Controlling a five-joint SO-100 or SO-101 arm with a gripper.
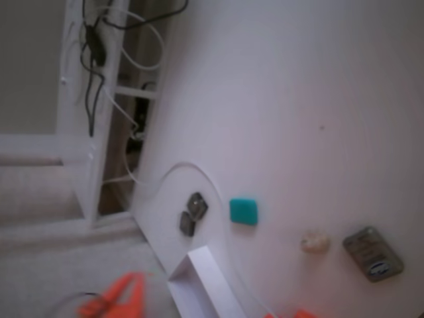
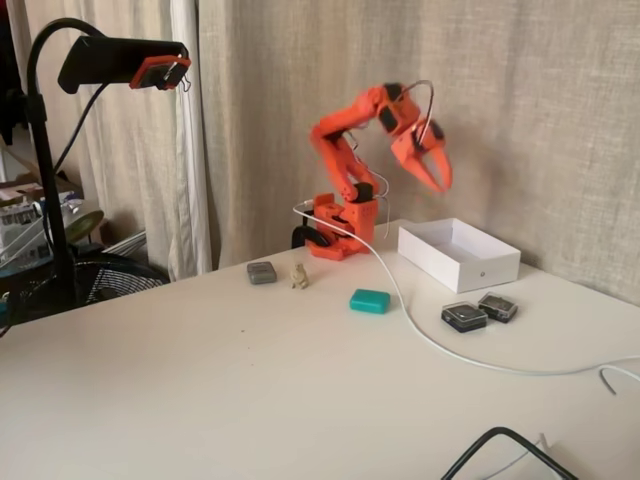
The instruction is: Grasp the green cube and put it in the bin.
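While the orange arm is folded above its base, the gripper is in mid-air over the white bin, fingers parted a modest way and holding nothing — moving quickly, clear of everything below. Down on the table, the green cube lies alone, at about eight o'clock from the bin and well apart from the gripper. Two dark grey pieces sit at its three o'clock, just past the white cable.
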